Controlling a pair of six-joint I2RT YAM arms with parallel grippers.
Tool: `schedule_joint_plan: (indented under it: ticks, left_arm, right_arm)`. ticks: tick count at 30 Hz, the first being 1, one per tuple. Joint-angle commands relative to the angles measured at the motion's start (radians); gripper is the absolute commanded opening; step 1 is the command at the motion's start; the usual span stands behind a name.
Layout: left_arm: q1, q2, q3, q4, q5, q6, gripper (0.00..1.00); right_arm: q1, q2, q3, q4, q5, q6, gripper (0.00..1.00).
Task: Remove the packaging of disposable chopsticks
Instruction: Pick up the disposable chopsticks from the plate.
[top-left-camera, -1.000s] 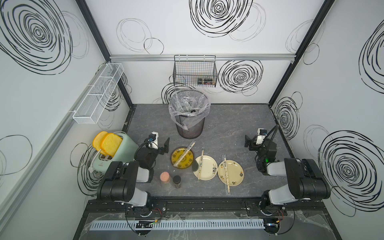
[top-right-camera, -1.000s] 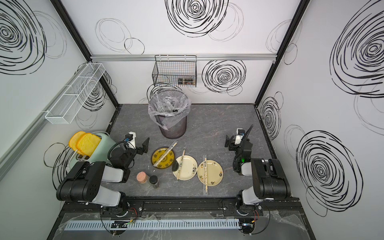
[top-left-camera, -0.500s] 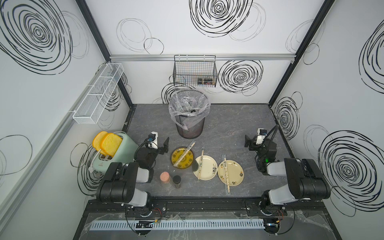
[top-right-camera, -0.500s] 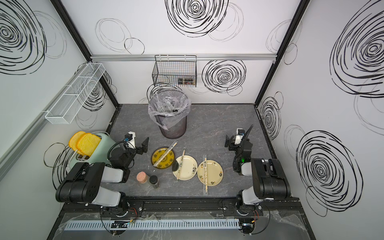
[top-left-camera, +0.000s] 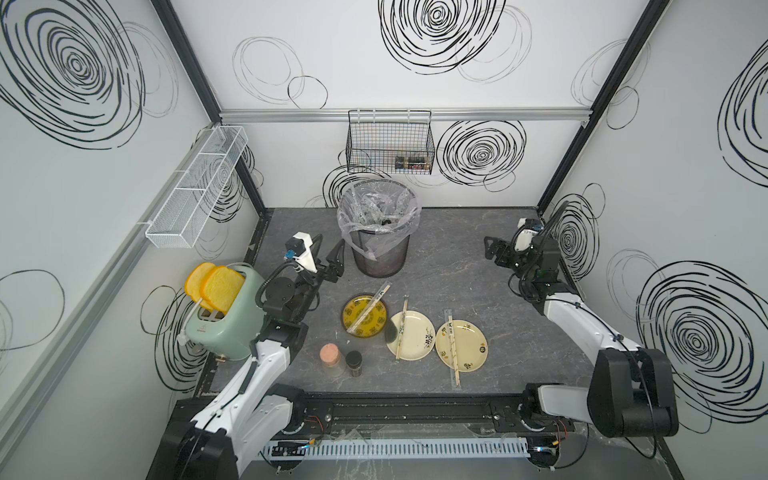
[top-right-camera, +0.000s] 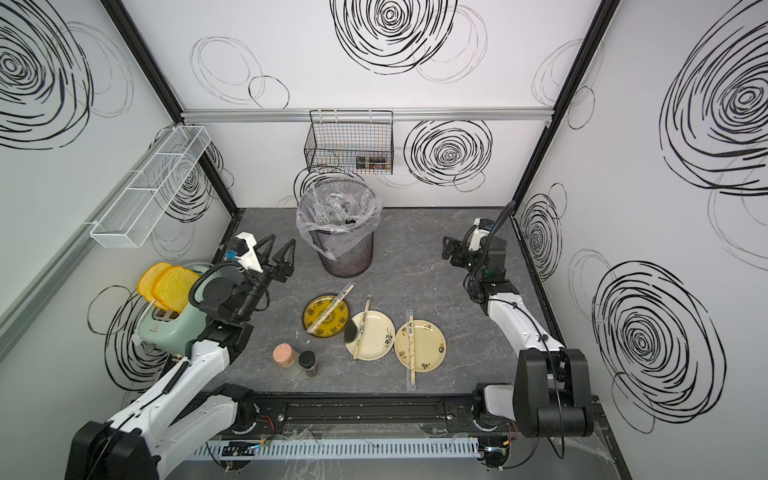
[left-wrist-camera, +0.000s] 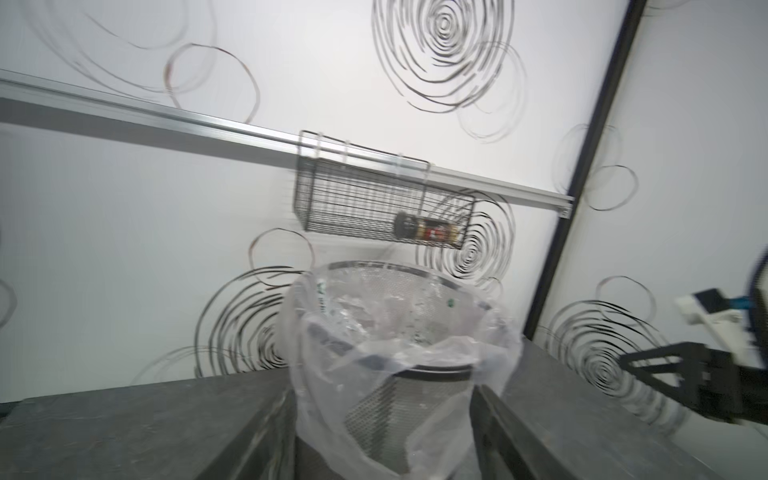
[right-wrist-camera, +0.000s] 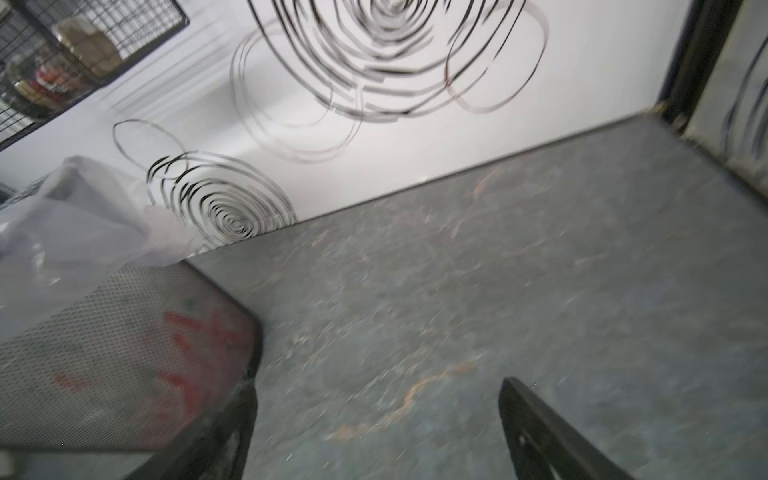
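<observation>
White walls (top-left-camera: 340, 41) scribbled with black spirals enclose a dark grey stone-patterned floor (top-left-camera: 457, 249). At twelve o'clock an aluminium rail (top-left-camera: 498, 114) carries a black wire basket (top-left-camera: 390, 145); at ten o'clock hangs a white wire shelf (top-left-camera: 195, 187). Black posts (top-left-camera: 611, 83) mark the back corners

3 plates (top-left-camera: 471, 347), 3 chopstick prs (top-left-camera: 453, 349), 2 jars (top-left-camera: 331, 356).

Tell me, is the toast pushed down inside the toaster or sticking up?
Sticking up. In both top views, two yellow slices show mostly above the slots of the green toaster.
</observation>
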Motion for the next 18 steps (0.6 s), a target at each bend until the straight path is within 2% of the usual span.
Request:
schedule_joint_plan:
  ticks: [1, 4, 7, 9, 13, 18]
  left_arm:
    - [-0.122, -0.072, 0.087, -0.27, 0.02, -0.018, 0.69]
    - [-0.229, -0.101, 0.148, -0.475, 0.127, 0.006, 0.69]
    - [-0.291, -0.083, 0.204, -0.657, 0.268, 0.06, 0.72]
    - [-0.324, -0.069, 0.229, -0.729, 0.311, 0.098, 0.72]
    - [-0.356, -0.051, 0.227, -0.751, 0.394, 0.128, 0.72]
    - [-0.367, -0.012, 0.218, -0.765, 0.406, 0.159, 0.73]
  right_arm:
    - [0.101, -0.056, 0.014, -0.312, 0.002, 0.026, 0.88]
    - [0.174, -0.079, 0.017, -0.454, -0.007, 0.026, 0.78]
    - [0.244, -0.077, 0.0, -0.56, 0.007, 0.032, 0.7]
    - [0.283, -0.069, -0.013, -0.594, 0.012, 0.046, 0.66]
    - [0.373, -0.047, -0.038, -0.634, 0.013, 0.073, 0.61]
    - [0.436, -0.004, -0.059, -0.656, 0.008, 0.1, 0.61]
